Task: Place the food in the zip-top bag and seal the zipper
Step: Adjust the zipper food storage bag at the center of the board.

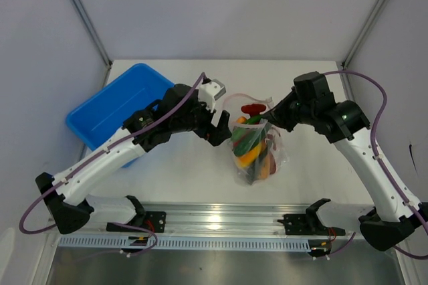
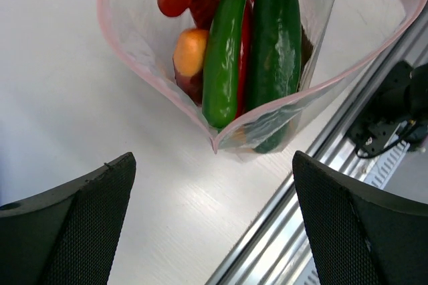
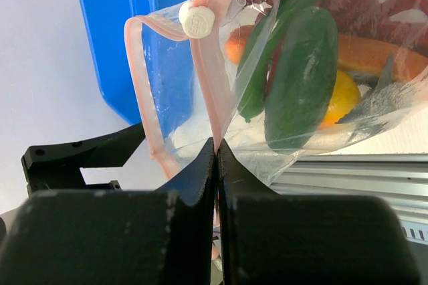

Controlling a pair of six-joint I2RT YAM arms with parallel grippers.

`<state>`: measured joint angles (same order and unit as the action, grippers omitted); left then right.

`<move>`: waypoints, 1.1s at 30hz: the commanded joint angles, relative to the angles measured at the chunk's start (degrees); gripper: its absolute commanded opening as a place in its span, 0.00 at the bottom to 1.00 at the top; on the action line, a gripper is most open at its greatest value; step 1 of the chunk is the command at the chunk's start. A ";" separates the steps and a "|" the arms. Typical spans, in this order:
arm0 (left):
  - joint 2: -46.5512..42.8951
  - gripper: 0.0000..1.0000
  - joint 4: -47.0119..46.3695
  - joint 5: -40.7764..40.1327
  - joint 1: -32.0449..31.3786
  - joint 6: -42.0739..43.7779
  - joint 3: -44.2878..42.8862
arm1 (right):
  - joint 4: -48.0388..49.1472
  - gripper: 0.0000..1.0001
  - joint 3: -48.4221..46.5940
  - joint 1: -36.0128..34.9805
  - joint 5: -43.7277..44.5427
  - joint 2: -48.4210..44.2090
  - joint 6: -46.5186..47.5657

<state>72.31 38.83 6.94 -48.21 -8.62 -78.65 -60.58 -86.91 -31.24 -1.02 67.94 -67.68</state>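
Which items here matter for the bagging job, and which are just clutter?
Job: zip-top bag; food inside it; zipper; right pincer, shut on the zipper; left pincer, open.
Lying about: blue bin; metal rail.

Nothing can be read; the white slider on the zipper bears a blurred mark.

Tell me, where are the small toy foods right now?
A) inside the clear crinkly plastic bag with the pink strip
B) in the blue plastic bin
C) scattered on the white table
A: the red, green, orange and yellow small toy foods all show through the walls of the clear crinkly plastic bag, and none lies loose on the table around it.
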 commanded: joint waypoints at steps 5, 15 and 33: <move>-3.76 0.99 -14.79 2.72 0.22 -2.80 8.23 | 6.52 0.00 0.17 0.31 -2.23 -1.76 -1.14; -3.41 0.97 -33.00 10.12 0.22 -1.40 16.07 | 7.22 0.00 0.17 0.31 -2.94 -1.67 -1.40; 2.39 0.06 -36.02 8.00 0.31 -1.93 13.61 | 10.65 0.00 3.24 0.66 -5.84 -1.50 0.53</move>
<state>73.97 4.62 14.61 -48.18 -10.66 -62.59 -54.52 -83.66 -30.89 -5.45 67.92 -67.44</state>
